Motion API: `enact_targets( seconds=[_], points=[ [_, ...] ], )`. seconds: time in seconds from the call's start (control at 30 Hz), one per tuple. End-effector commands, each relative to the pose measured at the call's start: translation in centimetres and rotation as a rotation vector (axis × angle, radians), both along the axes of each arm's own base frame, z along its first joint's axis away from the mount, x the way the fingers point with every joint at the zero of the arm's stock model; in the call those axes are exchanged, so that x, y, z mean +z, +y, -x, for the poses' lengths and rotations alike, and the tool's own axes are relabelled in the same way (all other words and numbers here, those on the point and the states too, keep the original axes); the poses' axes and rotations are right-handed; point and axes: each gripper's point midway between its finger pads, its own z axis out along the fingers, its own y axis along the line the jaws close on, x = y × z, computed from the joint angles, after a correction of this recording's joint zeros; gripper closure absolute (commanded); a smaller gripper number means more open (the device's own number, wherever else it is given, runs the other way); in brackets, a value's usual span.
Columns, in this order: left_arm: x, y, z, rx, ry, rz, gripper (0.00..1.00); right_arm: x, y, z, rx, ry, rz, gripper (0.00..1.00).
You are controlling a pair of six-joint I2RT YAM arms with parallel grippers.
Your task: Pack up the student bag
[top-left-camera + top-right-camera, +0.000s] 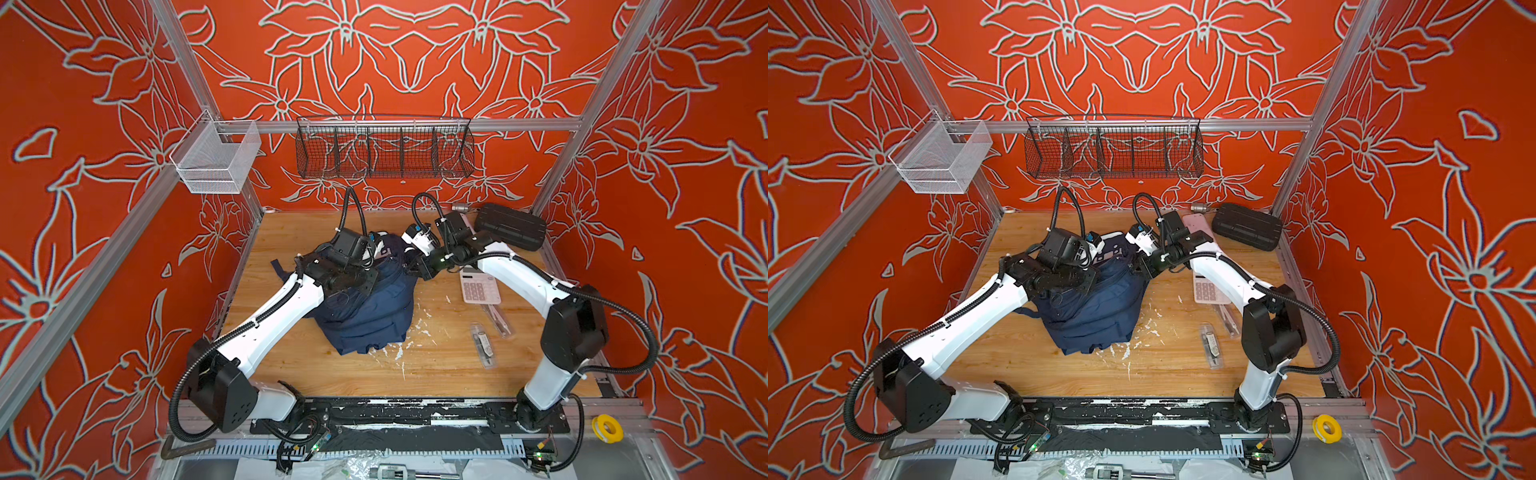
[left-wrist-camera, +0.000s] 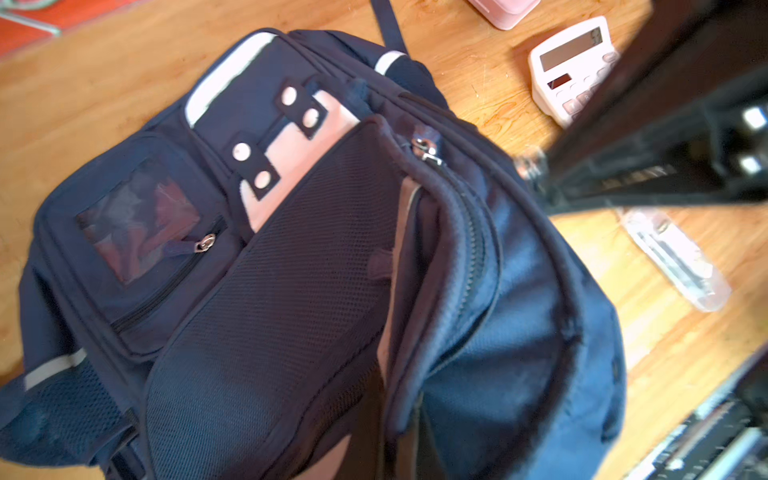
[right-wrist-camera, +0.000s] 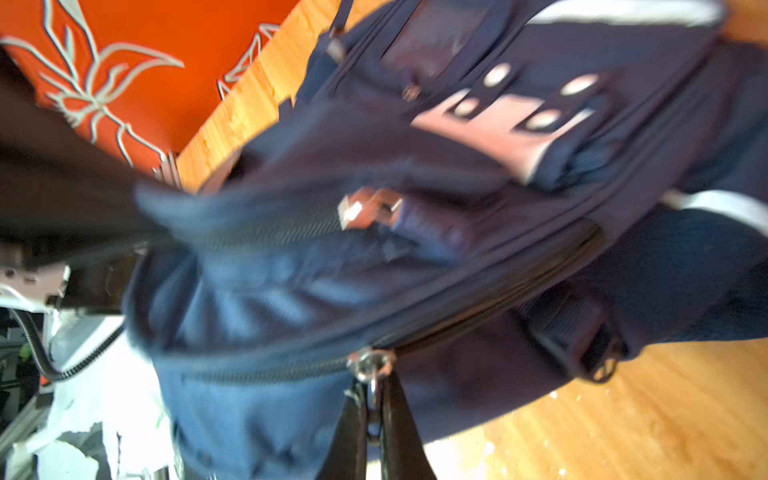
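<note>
navy blue fabric student backpack (image 1: 370,307) sits slumped mid wooden tabletop (image 1: 291,365) in both top views (image 1: 1096,316), top end toward the near edge, base toward the back wall, one navy strap trailing off its left side. front face is up: white patches with four metal snaps, thin silver-white reflective stripes, black mesh panel, small zip pocket with a clear window. one top zip looks part open beside its slider, but the right wrist view is blurred.
</note>
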Motion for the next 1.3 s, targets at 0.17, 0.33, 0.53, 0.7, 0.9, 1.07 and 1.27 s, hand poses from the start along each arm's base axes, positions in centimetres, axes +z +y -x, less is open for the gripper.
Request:
enact_targets(
  seconds=[0.17, 0.33, 0.53, 0.7, 0.9, 1.07, 1.27],
  points=[
    [1.2, -2.6, 1.6, 0.133, 0.167, 0.286, 1.0, 0.4, -1.1, -3.7, 0.057, -0.07, 0.117, 1.0],
    [1.1, -3.4, -1.2, 0.189, 0.154, 0.321, 1.0, 0.8, -1.0, -1.7, 0.093, -0.125, 0.146, 1.0],
    [1.2, -1.5, -3.2, 0.315, 0.143, 0.313, 1.0, 1.6, -1.3, 0.1, 0.039, -0.166, 0.126, 1.0],
    [1.1, 0.3, -4.2, 0.429, 0.126, 0.343, 1.0, 2.3, -0.2, 2.0, 0.049, -0.201, 0.106, 1.0],
    [0.9, -0.2, -5.6, 0.5, 0.144, 0.396, 1.0, 1.4, 1.2, 3.3, 0.023, -0.198, 0.127, 1.0],
    [0.9, 0.0, -6.4, 0.543, 0.143, 0.391, 1.0, 1.4, 3.0, 4.4, 0.01, -0.219, 0.099, 1.0],
    [1.3, 0.4, -7.0, 0.581, 0.116, 0.391, 1.0, 1.0, 5.2, 5.5, 0.028, -0.203, 0.072, 1.0]
  ],
)
